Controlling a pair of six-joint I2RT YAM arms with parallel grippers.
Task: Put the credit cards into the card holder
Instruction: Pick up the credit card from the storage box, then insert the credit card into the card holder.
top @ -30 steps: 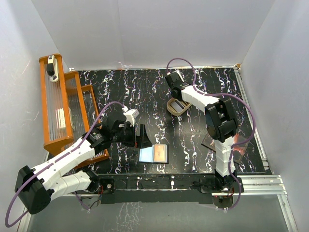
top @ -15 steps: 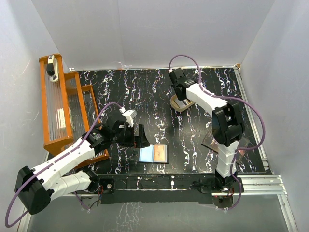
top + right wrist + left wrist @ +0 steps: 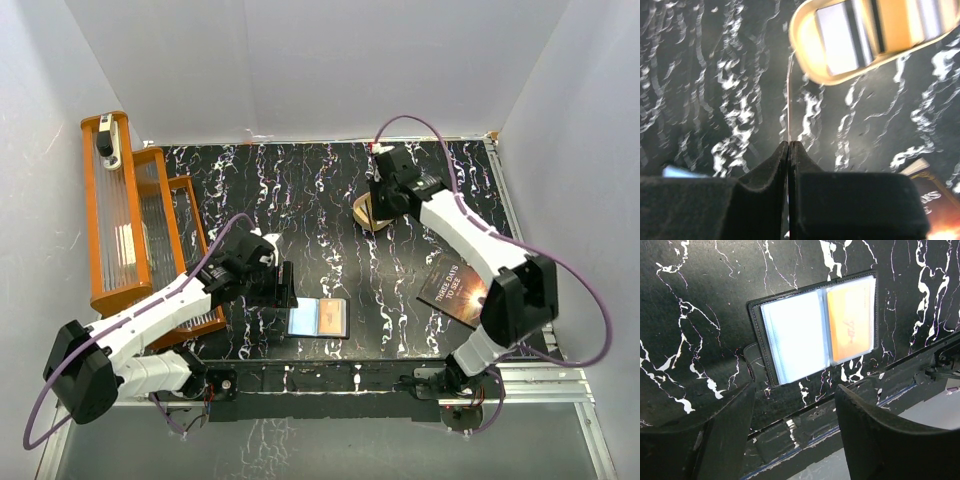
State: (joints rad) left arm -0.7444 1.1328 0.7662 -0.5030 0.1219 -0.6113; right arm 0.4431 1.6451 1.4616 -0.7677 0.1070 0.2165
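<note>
The card holder (image 3: 318, 318) lies open near the table's front edge. In the left wrist view the card holder (image 3: 815, 330) shows a gold-orange card (image 3: 852, 322) in its right pocket and a pale left pocket. My left gripper (image 3: 796, 387) hovers open just left of it, nothing between the fingers; in the top view the left gripper (image 3: 283, 283) sits left of the holder. My right gripper (image 3: 789, 142) is shut on a credit card (image 3: 789, 100) seen edge-on, held above the table beside the tan tray (image 3: 805, 60). More cards (image 3: 840, 42) lie in that tray.
The tan oval tray (image 3: 358, 212) sits mid-table under the right gripper (image 3: 380, 208). A dark sheet with pale lettering (image 3: 460, 285) lies at the right. An orange rack (image 3: 125, 230) stands along the left edge. The table's front rail (image 3: 880, 385) runs just beyond the holder.
My right gripper has shut on a card at the tray and its arm has swung right, uncovering the dark sheet. The left gripper's jaws have narrowed a little.
</note>
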